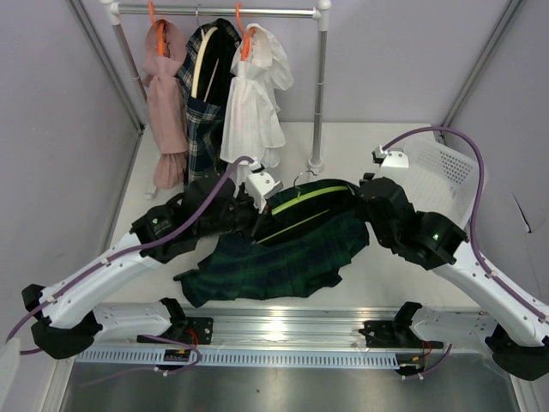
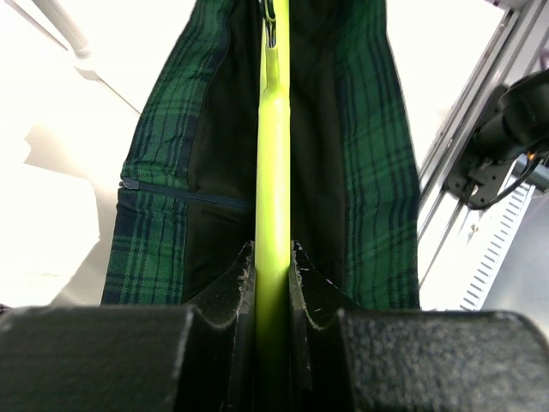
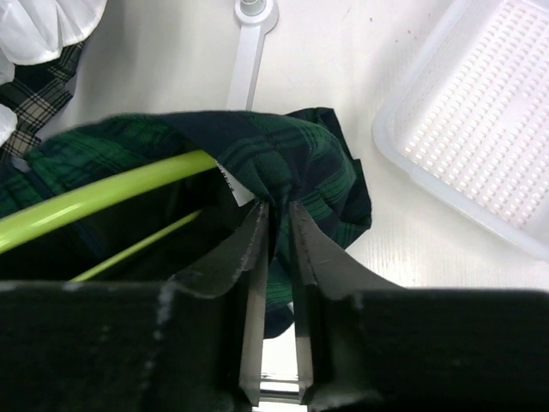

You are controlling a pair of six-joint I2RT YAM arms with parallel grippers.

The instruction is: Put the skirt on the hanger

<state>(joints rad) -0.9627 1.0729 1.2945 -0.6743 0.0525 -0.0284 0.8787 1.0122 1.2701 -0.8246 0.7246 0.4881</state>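
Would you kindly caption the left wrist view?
Lime-green hanger, clamped in the left jaws, threaded inside the tartan skirt.

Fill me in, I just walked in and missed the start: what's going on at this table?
Two robot arms are putting a dark green tartan skirt onto a lime-green hanger. The left end effector is clamped on the hanger's bar, which sits inside the skirt's waist opening. The right end effector has the skirt's edge pinched between its fingers at the hanger's other end. The skirt is held up above the table; it is not on the rail behind, where three other garments hang.
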